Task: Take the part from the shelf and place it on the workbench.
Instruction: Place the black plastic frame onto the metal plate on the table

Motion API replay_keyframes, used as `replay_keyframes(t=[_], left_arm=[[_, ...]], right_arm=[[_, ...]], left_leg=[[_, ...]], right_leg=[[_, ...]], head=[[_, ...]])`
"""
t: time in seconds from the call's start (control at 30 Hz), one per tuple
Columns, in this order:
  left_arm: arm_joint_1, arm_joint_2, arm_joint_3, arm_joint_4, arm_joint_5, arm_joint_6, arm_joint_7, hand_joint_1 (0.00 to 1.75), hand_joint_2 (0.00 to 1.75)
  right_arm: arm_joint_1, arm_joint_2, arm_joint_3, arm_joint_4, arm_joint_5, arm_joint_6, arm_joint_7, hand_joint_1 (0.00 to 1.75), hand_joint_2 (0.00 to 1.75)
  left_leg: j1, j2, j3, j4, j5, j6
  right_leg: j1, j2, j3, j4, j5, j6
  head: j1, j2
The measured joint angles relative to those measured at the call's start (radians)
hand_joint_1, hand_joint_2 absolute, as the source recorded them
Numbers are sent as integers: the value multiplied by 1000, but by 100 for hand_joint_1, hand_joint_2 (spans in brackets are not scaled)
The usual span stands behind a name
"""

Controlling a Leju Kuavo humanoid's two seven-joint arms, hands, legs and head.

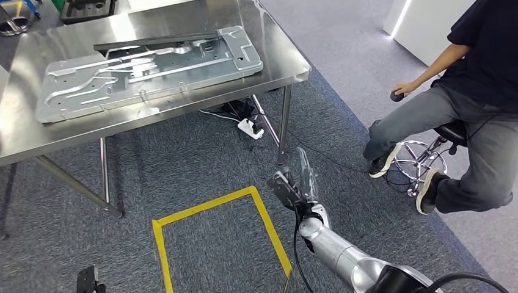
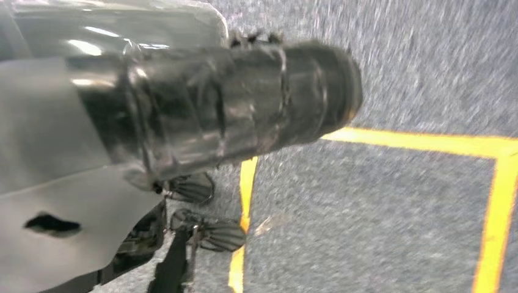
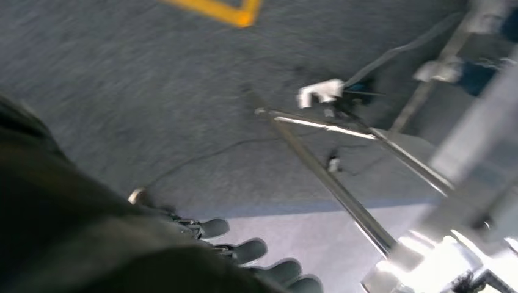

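A large grey stamped metal part (image 1: 146,70) lies flat on the steel workbench (image 1: 36,137), with a dark long bar (image 1: 156,41) across its far edge. My right hand (image 1: 297,183) hangs below the bench's near right corner, over the carpet, with its fingers stretched out and nothing in them. Its dark fingertips (image 3: 250,249) show above the floor in the right wrist view. In the left wrist view the dark fingers (image 2: 211,235) of my left hand are spread over the carpet and hold nothing. Both hands are well away from the part.
A person (image 1: 464,104) sits on a stool (image 1: 427,155) at the right, a small dark object in one hand. A white power strip (image 1: 250,128) and cables lie under the bench by its legs (image 1: 284,125). Yellow tape (image 1: 217,201) marks a rectangle on the carpet.
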Motion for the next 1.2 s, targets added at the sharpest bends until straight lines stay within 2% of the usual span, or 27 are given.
replay_keyframes(t=[0.07,0.1,0.13,0.2,0.23,0.27,0.33,0.37,0.4,0.47,0.5,0.53,0.57,0.6,0.63,0.7,0.73,0.77,0.8,0.83,0.87,0.9,0.97,1.03,1.1,1.13,1.2], left_arm=[[-3,-5,0,-1,9,7,6,0,0],[-4,-9,0,-2,12,9,9,0,0],[-4,-14,0,-4,13,10,12,0,0],[-5,-21,0,-5,14,11,16,0,0],[-4,-25,0,-6,14,11,18,0,0],[-3,-29,0,-6,15,11,20,0,0],[-4,-36,0,-6,16,12,24,0,0],[-4,-38,0,-6,18,13,26,0,0],[-6,-40,0,-6,19,15,27,0,0],[-9,-42,0,-6,22,19,31,0,0],[-10,-43,0,-6,23,21,34,0,0],[-10,-45,0,-6,24,23,38,0,0],[-10,-46,0,-6,24,26,42,0,0],[-10,-47,0,-6,24,28,45,0,0],[-11,-49,0,-6,21,31,49,0,0],[-14,-55,0,-7,13,36,58,0,0],[-15,-58,0,-7,8,38,63,0,0],[-16,-60,0,-7,4,41,67,0,44],[-16,-62,0,-6,1,44,71,0,87],[-17,-64,0,-6,-2,47,74,0,131],[-18,-65,0,-6,-3,50,78,0,131],[-22,-65,0,-6,-4,53,79,0,87],[-31,-66,0,-6,-4,60,80,0,0],[-37,-67,0,-6,-3,66,80,0,0],[-35,-70,0,-7,-2,69,79,0,0],[-35,-72,0,-7,-2,69,79,0,0],[-33,-74,0,-6,-2,69,79,0,0]], right_arm=[[8,19,-26,97,59,1,33,0,0],[15,27,-35,138,70,3,48,0,0],[21,32,-42,178,75,6,60,0,0],[28,42,-52,247,77,20,92,0,0],[30,46,-56,278,77,30,111,0,0],[33,51,-59,306,77,40,132,0,0],[42,61,-62,356,72,61,173,0,0],[48,66,-64,380,68,69,193,0,0],[52,74,-65,400,64,73,210,0,0],[60,88,-66,438,49,81,246,0,0],[64,95,-68,454,39,88,264,0,0],[70,100,-70,471,27,100,285,0,0],[74,106,-72,486,18,114,305,0,0],[79,110,-74,500,11,131,326,0,0],[82,115,-75,514,4,153,344,0,0],[87,121,-76,535,-11,207,375,0,0],[90,125,-77,545,-19,236,387,0,0],[92,128,-78,555,-25,261,395,0,44],[95,132,-79,563,-28,279,399,0,44],[97,136,-80,570,-29,292,401,0,44],[98,140,-80,575,-30,300,402,0,44],[99,144,-81,580,-31,305,402,0,0],[98,150,-82,588,-38,313,402,0,0],[96,156,-84,596,-45,321,402,0,0],[96,161,-88,605,-50,325,404,0,0],[96,162,-90,608,-52,325,406,0,0],[96,162,-92,613,-57,323,412,0,0]], left_leg=[[3,-2,0,-34,42,7],[8,-2,-4,-52,66,11],[13,-2,-14,-66,89,11],[20,-2,-47,-69,120,6],[23,-1,-65,-64,131,0],[27,1,-86,-57,140,-5],[39,4,-130,-32,154,-18],[45,5,-157,-10,158,-26],[50,5,-184,15,160,-34],[53,4,-223,61,160,-50],[54,4,-231,73,160,-55],[56,4,-234,77,162,-59],[59,4,-238,82,158,-63],[62,4,-245,95,138,-68],[64,4,-256,124,102,-72],[65,4,-286,233,5,-77],[65,4,-299,292,-24,-76],[65,3,-302,334,-34,-73],[62,2,-289,345,-23,-67],[58,1,-259,319,-2,-58],[51,1,-212,262,21,-48],[42,1,-159,188,32,-35],[28,1,-83,75,35,-20],[21,0,-67,36,38,-14],[25,3,-56,1,60,-13],[28,5,-50,-15,71,-13],[31,6,-51,-26,85,-12]], right_leg=[[-1,1,3,-20,10,8],[0,4,-2,-13,-12,12],[0,7,-12,16,-57,17],[-6,9,-36,131,-164,30],[-11,9,-44,193,-188,37],[-16,8,-43,237,-181,44],[-27,8,-9,248,-120,63],[-36,8,32,203,-105,75],[-38,8,81,137,-118,85],[-38,12,145,41,-170,76],[-33,14,153,27,-186,61],[-32,14,146,33,-185,42],[-31,12,141,35,-180,30],[-30,11,135,35,-172,20],[-29,10,127,33,-163,11],[-26,11,108,31,-143,3],[-23,11,97,31,-134,1],[-19,12,87,31,-126,0],[-16,12,77,31,-118,-1],[-13,12,69,31,-112,-1],[-12,12,62,30,-106,-1],[-11,12,58,30,-101,1],[-12,10,54,26,-91,8],[-17,7,56,15,-78,20],[-17,7,56,16,-80,29],[-15,8,48,37,-99,32],[-13,9,8,135,-165,35]], head=[[-1,0],[-1,0],[-1,0],[-1,0],[-1,0],[-1,0],[-1,0],[-1,0],[1,0],[5,0],[6,0],[3,0],[2,0],[1,0],[1,0],[0,0],[0,0],[0,0],[0,0],[0,0],[0,0],[0,0],[1,0],[1,0],[1,0],[1,0],[2,0]])
